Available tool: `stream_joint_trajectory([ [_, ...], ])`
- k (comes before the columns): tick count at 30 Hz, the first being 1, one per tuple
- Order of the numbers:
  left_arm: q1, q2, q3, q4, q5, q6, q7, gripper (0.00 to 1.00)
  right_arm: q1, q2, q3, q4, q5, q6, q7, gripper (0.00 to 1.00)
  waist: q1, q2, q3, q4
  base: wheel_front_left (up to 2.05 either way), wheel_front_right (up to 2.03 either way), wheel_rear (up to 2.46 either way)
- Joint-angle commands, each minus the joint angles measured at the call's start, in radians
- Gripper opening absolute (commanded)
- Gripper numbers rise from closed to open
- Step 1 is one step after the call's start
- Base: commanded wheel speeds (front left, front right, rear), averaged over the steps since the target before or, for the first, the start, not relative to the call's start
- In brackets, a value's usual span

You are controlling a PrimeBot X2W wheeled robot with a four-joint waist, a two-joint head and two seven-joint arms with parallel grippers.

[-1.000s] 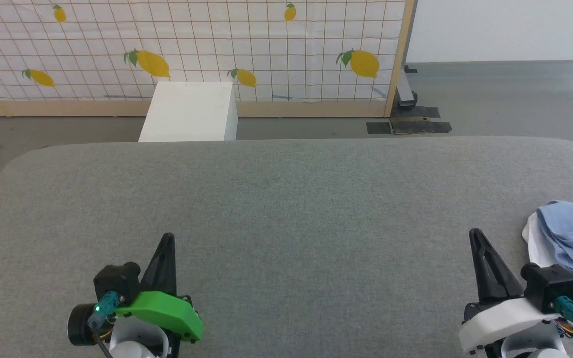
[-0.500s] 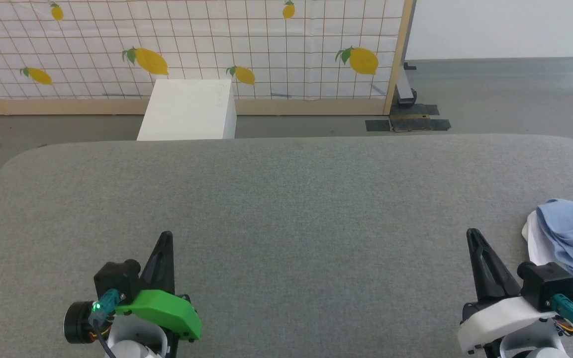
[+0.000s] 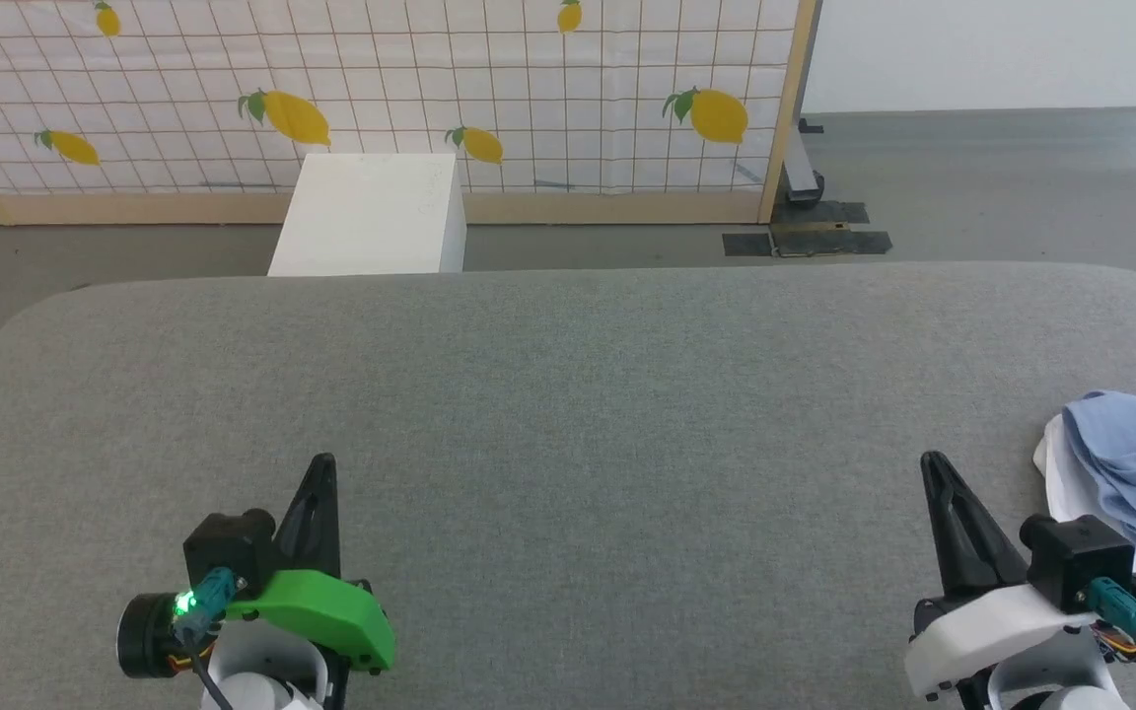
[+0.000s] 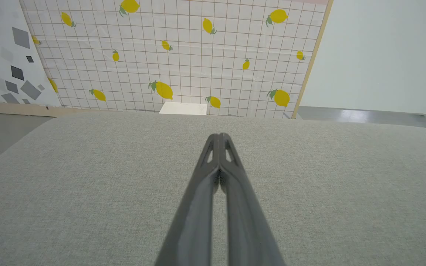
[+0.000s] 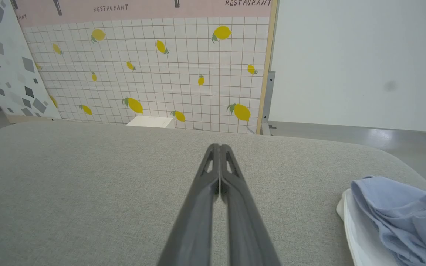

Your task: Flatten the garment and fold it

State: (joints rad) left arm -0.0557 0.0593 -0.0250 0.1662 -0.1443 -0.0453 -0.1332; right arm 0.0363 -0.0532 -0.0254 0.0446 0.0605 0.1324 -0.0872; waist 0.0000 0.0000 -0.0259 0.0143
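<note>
garment (image 3: pixel 1135 463) bunched, no clear long axis

I take this for a robotics test lab dressed as a set, not a home. Past my left gripper (image 4: pixel 218 137) stands a printed backdrop panel (image 4: pixel 183 55) — lemons on a grid, in a bare wooden frame (image 4: pixel 311 62) — with a grey-diamond panel (image 4: pixel 6 55) to its left. Ahead of my right gripper (image 5: pixel 220 146) the backdrop reads RESTAURANT; to that gripper's right is a plain white wall (image 5: pixel 357 62). Dark tape patches (image 3: pixel 805 242) mark the bare grey floor (image 3: pixel 1002 177) at the frame's foot. Under both grippers lies a grey fabric work surface (image 3: pixel 568 394).
</note>
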Motion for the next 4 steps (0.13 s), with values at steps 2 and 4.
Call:
stream_joint_trajectory([
  [2, 0.018, -0.005, 0.003, -0.014, 0.016, 0.007, 0.009, 0.0, -0.017, 0.002, 0.004, -0.009, -0.011, -0.001, 0.006, 0.0, 0.0, 0.0, 0.001, -0.001, 0.0, 0.0, 0.0],
  [4, 0.019, -0.005, 0.003, -0.019, 0.02, 0.009, 0.013, 0.0, -0.018, 0.002, 0.005, -0.01, -0.013, -0.001, 0.008, 0.0, 0.0, 0.0, 0.002, -0.001, 0.0, 0.0, 0.0],
])
